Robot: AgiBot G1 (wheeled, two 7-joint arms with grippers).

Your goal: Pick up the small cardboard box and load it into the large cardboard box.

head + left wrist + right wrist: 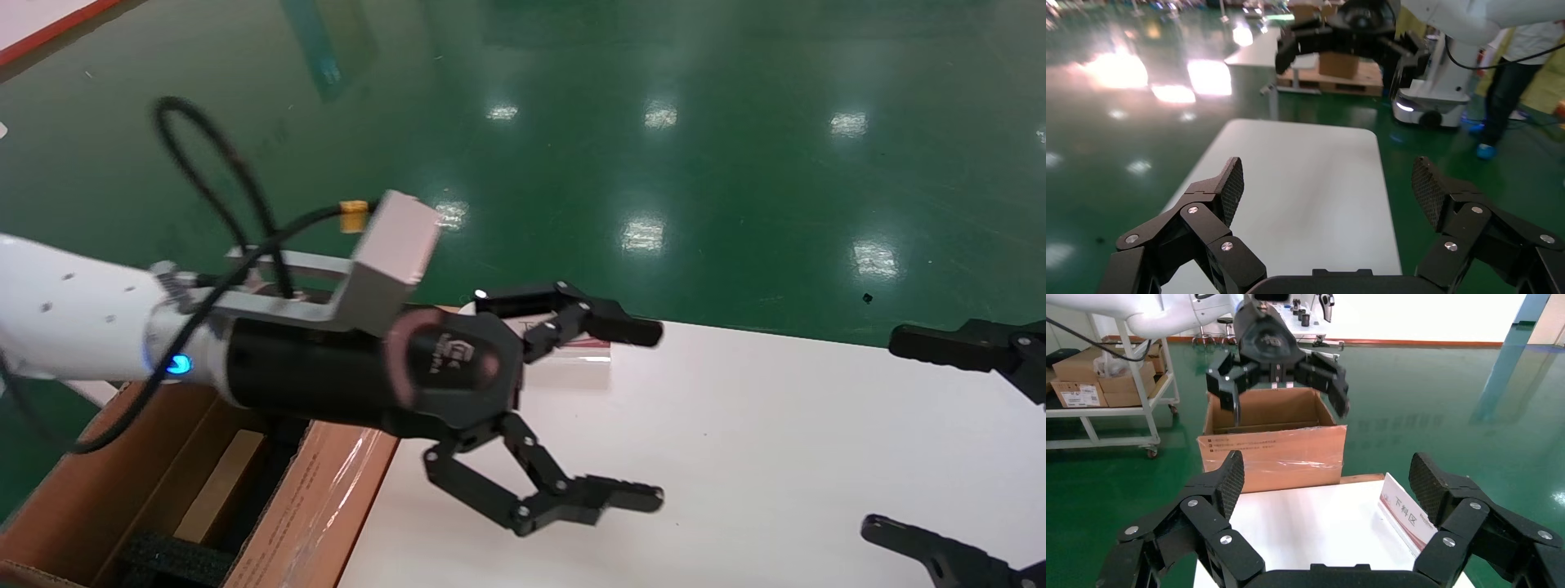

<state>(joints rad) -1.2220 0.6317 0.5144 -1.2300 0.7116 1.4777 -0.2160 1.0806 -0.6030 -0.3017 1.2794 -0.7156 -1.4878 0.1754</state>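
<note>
The large cardboard box (310, 498) stands open at the table's left end, with shiny tape on its near flap and black foam inside; the right wrist view shows it too (1272, 456). A flat tan cardboard face (219, 483) lies inside it between the foam and looks like the small cardboard box. My left gripper (654, 412) is open and empty, hovering over the table's left part just right of the carton; it also shows in its own view (1327, 177). My right gripper (882, 433) is open and empty over the table's right end (1326, 468).
The white table (776, 457) carries a small white-and-red sign (572, 359) at its far edge behind the left gripper. Green floor surrounds it. A cart with boxes (1083, 386) stands beyond the carton. A person (1511, 79) and a pallet (1340, 67) stand beyond the right end.
</note>
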